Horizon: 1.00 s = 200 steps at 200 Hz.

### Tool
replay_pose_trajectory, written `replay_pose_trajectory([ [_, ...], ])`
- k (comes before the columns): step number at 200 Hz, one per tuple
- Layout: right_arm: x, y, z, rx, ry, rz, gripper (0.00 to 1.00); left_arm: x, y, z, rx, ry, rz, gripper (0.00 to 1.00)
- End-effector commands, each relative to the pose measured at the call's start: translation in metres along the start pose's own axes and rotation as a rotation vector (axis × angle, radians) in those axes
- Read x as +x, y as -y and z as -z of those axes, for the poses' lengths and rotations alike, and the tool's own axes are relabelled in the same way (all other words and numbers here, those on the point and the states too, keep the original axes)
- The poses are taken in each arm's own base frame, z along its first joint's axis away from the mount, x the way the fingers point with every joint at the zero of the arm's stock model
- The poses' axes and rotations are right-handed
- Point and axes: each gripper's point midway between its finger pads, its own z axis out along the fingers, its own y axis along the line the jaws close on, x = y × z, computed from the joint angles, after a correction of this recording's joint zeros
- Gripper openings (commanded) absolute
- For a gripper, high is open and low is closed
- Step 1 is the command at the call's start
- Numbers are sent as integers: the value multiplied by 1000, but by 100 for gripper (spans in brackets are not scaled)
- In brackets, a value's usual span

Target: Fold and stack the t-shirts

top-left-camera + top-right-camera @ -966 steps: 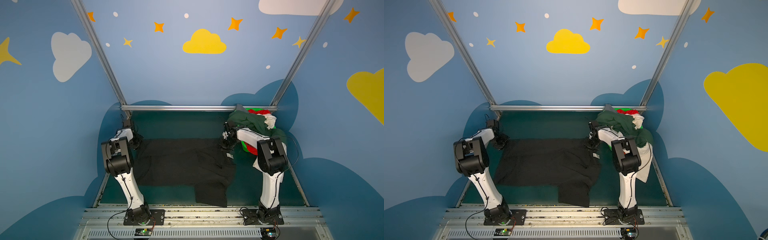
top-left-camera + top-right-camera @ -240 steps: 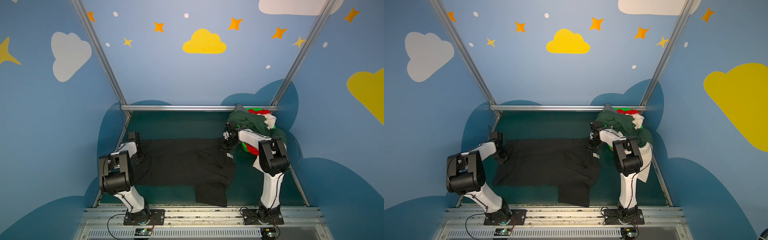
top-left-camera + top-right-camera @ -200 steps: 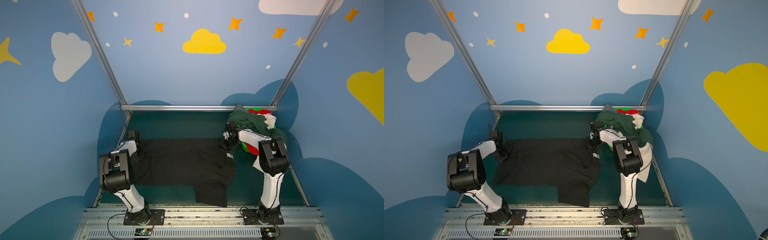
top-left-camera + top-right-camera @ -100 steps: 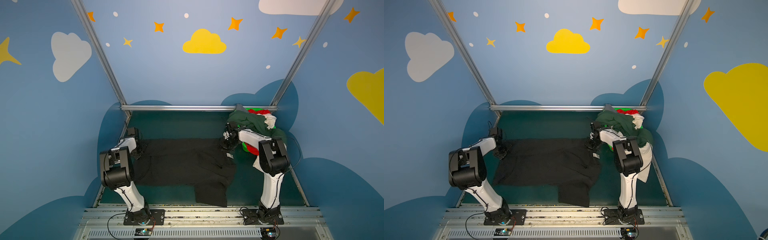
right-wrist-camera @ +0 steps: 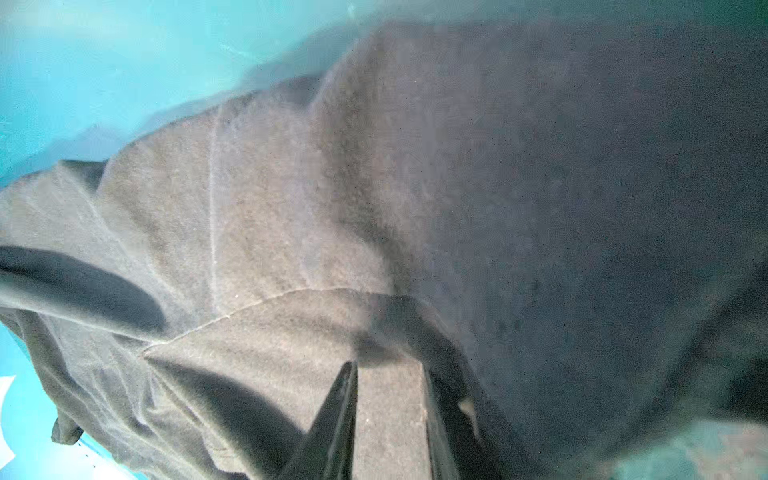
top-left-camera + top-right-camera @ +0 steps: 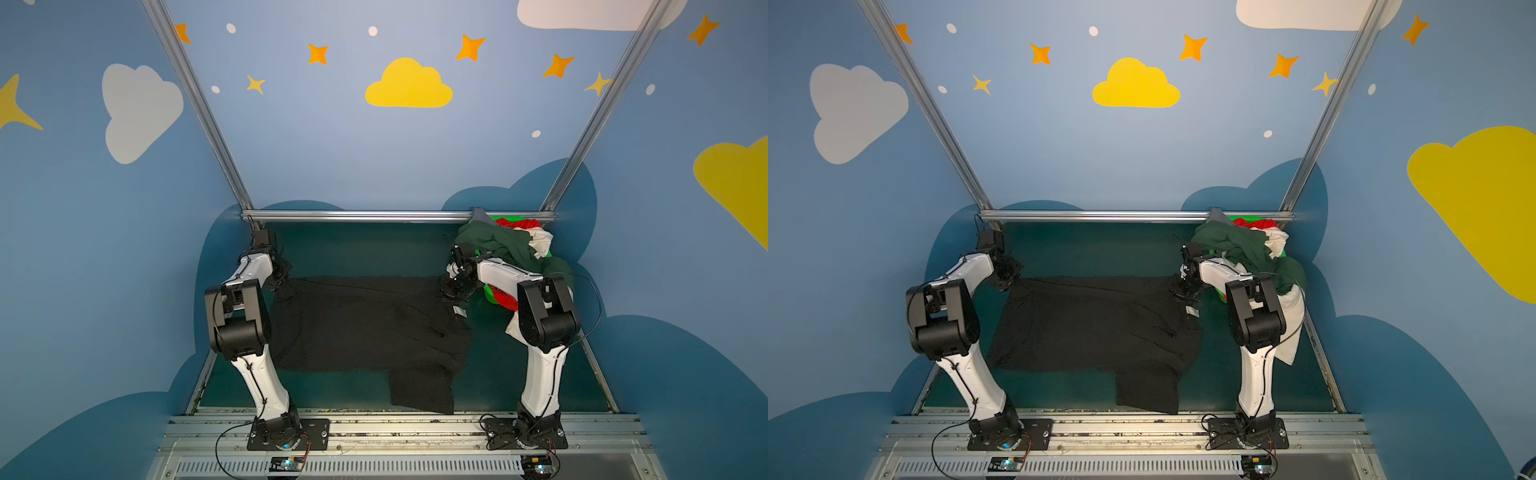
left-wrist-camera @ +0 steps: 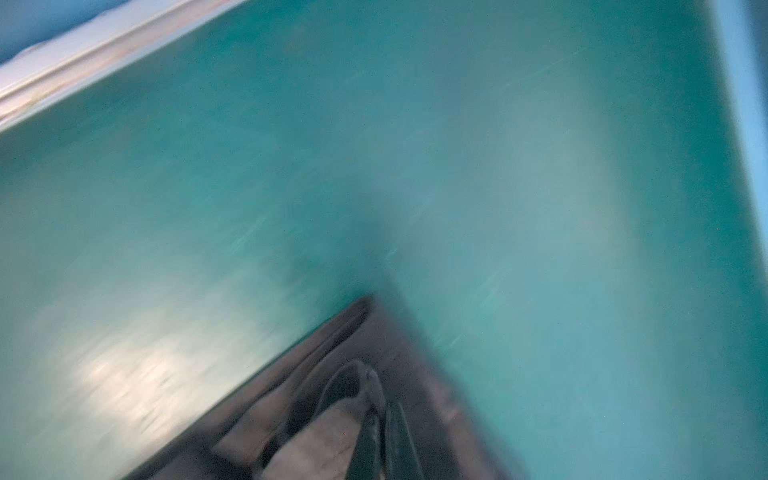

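A large black t-shirt lies spread on the teal table, one part hanging toward the front edge. My left gripper is at its far left corner, jaws shut on the black cloth, as the left wrist view's gripper shows. My right gripper holds the far right corner; a strip of black cloth fills the gap between its fingers. More t-shirts, dark green, red and white, are heaped at the back right.
The heap sits in a bright green basket behind my right arm, with white cloth hanging down its side. A metal rail bounds the table's back edge. A small white tag lies by the shirt's right edge.
My left gripper has slid along the shirt's left edge toward the back corner and closed on the cloth. The right arm and the shirt's right side have stayed still.
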Motion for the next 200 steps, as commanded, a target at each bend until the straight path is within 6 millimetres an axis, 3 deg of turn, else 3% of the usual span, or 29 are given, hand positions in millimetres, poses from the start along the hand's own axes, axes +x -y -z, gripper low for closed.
replay_pose_trajectory([
  [1,13,27,-6,95,-37,-24,30,-4,6,-2,-16,-8,-34,4],
  [36,13,27,-3,98,-35,-28,30,-19,25,6,30,44,-69,4],
  [94,14,26,-1,93,-30,-34,29,-36,80,-7,144,45,-155,4],
  [129,15,25,0,93,-33,-32,29,-43,110,1,209,63,-210,4],
  [200,17,25,-1,94,-36,-35,29,-43,126,39,332,142,-276,4],
])
